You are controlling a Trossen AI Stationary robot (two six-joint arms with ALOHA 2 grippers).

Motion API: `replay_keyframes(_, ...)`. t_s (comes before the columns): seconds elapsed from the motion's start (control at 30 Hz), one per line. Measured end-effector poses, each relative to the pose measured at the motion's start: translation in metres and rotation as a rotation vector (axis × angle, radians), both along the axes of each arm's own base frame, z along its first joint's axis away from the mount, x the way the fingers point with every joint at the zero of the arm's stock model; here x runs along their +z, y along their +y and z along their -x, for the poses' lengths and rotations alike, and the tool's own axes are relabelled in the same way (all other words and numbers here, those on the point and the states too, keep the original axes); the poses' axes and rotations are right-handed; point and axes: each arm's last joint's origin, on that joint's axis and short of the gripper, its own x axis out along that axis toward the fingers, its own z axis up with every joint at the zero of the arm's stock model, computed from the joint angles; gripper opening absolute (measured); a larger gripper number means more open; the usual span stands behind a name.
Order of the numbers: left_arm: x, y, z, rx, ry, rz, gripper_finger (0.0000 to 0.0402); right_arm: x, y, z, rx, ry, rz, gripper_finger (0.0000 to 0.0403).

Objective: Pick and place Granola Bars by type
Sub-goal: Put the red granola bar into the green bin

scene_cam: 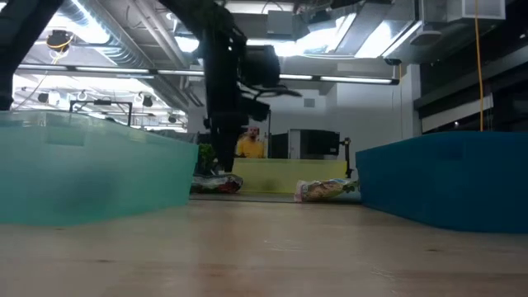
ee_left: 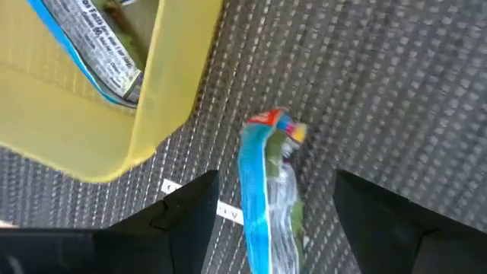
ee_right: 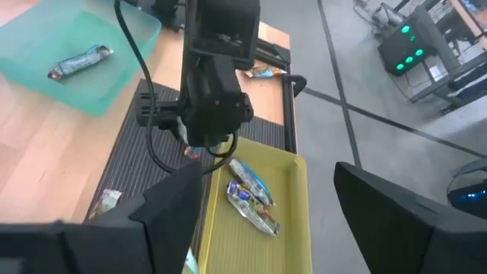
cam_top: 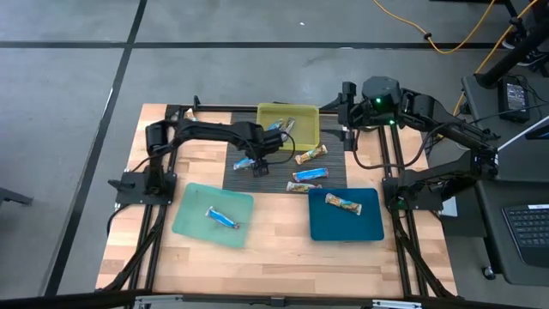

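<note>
My left gripper [ee_left: 266,228] [cam_top: 256,163] is open and low over the dark mat. Its fingers stand on either side of a blue-and-clear wrapped granola bar [ee_left: 265,194] [cam_top: 245,163] that lies flat on the mat, with gaps on both sides. My right gripper [ee_right: 266,221] [cam_top: 347,129] is open and waits above the far right corner of the yellow tray [cam_top: 309,129]. Wrapped bars [ee_right: 251,194] lie in that tray. One blue bar [cam_top: 221,217] lies in the pale teal tray [cam_top: 193,202], and one tan bar [cam_top: 343,203] in the dark blue tray [cam_top: 373,225].
Three more bars [cam_top: 310,155] [cam_top: 310,175] [cam_top: 302,187] lie on the right part of the dark mat [cam_top: 334,167]. The yellow tray's wall [ee_left: 163,99] stands close to my left gripper. In the low view the teal tray [scene_cam: 91,173] and blue tray [scene_cam: 445,177] flank bare wood.
</note>
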Motion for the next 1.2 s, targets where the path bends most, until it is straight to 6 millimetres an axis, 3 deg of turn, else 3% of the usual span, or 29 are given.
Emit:
replay_keyframes(0.2, -0.022, 0.012, -0.002, 0.031, 0.038, 0.024, 0.0238, -0.003, -0.001, 0.002, -0.005, 0.034, -0.012, 0.0298)
replay_keyframes(0.47, -0.026, 0.020, -0.001, 0.057, 0.044, 0.028, 0.0206, -0.004, 0.000, 0.003, -0.002, 0.047, -0.013, 0.0298)
replay_keyframes(0.9, -0.026, 0.020, 0.007, 0.119, 0.088, 0.114, 0.0039, -0.004, -0.001, 0.003, 0.011, 0.048, 0.010, 0.0298)
replay_keyframes(1.07, -0.018, 0.012, 0.014, 0.126, 0.137, 0.143, 0.0009, -0.003, -0.001, 0.003, 0.010, 0.047, 0.011, 0.0298)
replay_keyframes(1.2, 0.009, 0.000, 0.019, 0.116, 0.085, 0.129, 0.0015, -0.003, -0.001, 0.002, 0.011, 0.039, 0.016, 0.0298)
